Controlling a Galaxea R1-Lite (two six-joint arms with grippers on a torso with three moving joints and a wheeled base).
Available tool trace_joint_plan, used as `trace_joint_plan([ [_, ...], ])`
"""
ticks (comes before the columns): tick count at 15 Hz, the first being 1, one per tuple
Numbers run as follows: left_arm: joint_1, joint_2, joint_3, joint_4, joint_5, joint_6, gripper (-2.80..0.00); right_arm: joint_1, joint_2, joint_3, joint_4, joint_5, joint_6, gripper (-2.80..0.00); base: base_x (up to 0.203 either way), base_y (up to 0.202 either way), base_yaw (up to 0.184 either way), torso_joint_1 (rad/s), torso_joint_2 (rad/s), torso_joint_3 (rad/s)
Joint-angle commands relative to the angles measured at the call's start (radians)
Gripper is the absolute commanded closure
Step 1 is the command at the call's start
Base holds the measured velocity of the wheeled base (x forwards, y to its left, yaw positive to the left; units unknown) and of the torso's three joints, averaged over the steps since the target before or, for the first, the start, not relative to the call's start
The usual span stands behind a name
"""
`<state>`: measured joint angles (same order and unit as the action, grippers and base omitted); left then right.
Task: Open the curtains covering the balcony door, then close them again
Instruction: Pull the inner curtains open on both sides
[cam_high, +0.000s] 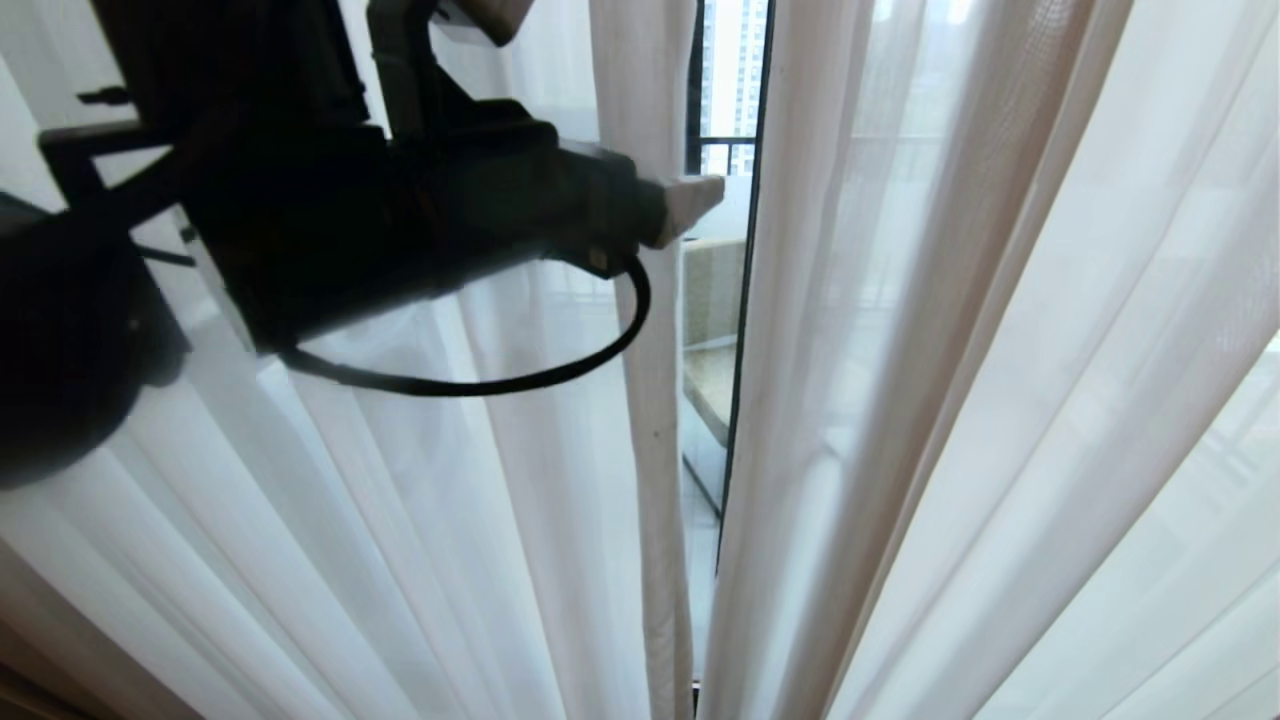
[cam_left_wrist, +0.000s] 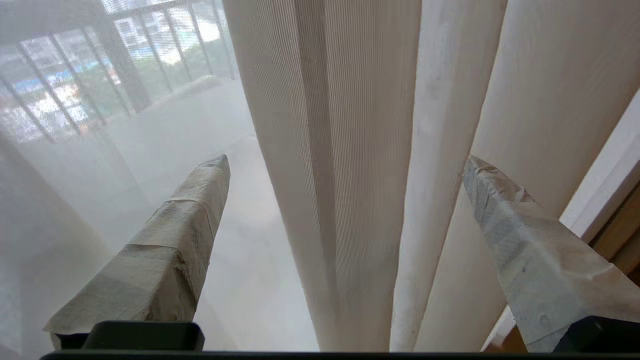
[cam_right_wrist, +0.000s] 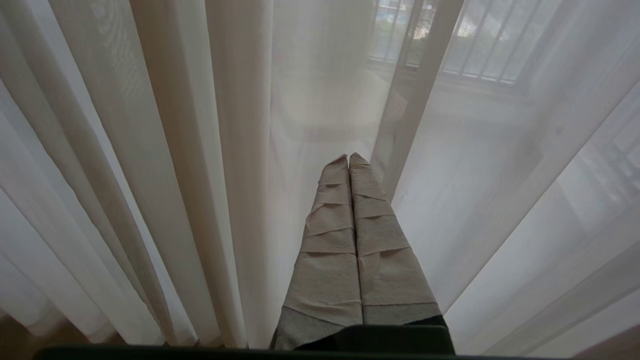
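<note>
The curtains hang as two sheer white panels, the left panel (cam_high: 450, 500) and the right panel (cam_high: 950, 400), with a narrow gap between them. In that gap the black frame of the balcony door (cam_high: 745, 300) shows. My left arm reaches in high on the left, one taped fingertip (cam_high: 690, 203) at the left panel's inner edge. My left gripper (cam_left_wrist: 345, 158) is open, with deep folds of the curtain (cam_left_wrist: 350, 175) standing between its fingers, not pinched. My right gripper (cam_right_wrist: 348, 157) is shut on nothing, pointing at the sheer cloth (cam_right_wrist: 200, 150).
A black cable (cam_high: 500, 380) loops under my left wrist. Through the sheer cloth a barred balcony railing (cam_left_wrist: 60, 90) shows. A beige bench (cam_high: 712, 290) stands outside in the gap. White trim (cam_left_wrist: 600, 195) and brown wood (cam_left_wrist: 617, 240) lie beside the left gripper.
</note>
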<state>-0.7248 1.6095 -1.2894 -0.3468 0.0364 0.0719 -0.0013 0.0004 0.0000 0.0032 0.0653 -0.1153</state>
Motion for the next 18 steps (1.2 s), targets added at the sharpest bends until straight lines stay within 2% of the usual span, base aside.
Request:
trace_joint_plan([
  [1, 0.016, 0.052, -0.045, -0.003, 0.002, 0.005, -2.8, 0.0, 0.0, 0.0, 0.0, 0.001, -0.001, 0.0, 0.0, 0.0, 0.0, 0.0, 0.0, 0.0],
  [4, 0.047, 0.11, -0.127, -0.003, 0.006, 0.024, -2.8, 0.0, 0.0, 0.0, 0.0, 0.001, -0.001, 0.0, 0.0, 0.0, 0.0, 0.0, 0.0, 0.0],
  [6, 0.056, 0.133, -0.163, -0.004, 0.033, 0.025, -2.8, 0.0, 0.0, 0.0, 0.0, 0.001, -0.001, 0.0, 0.0, 0.0, 0.0, 0.0, 0.0, 0.0],
  [12, 0.07, 0.149, -0.177, -0.006, 0.043, 0.026, -2.8, 0.0, 0.0, 0.0, 0.0, 0.001, -0.001, 0.0, 0.0, 0.0, 0.0, 0.0, 0.0, 0.0],
  [13, 0.073, 0.15, -0.176, -0.007, 0.043, 0.026, -1.89, 0.0, 0.0, 0.0, 0.0, 0.001, -0.001, 0.0, 0.0, 0.0, 0.0, 0.0, 0.0, 0.0],
  [14, 0.073, 0.15, -0.176, -0.017, 0.043, 0.026, 0.0, 0.0, 0.0, 0.0, 0.0, 0.001, -0.001, 0.0, 0.0, 0.0, 0.0, 0.0, 0.0, 0.0],
  [18, 0.07, 0.147, -0.177, -0.021, 0.046, 0.026, 0.0, 0.0, 0.0, 0.0, 0.0, 0.001, -0.001, 0.0, 0.0, 0.0, 0.0, 0.0, 0.0, 0.0],
])
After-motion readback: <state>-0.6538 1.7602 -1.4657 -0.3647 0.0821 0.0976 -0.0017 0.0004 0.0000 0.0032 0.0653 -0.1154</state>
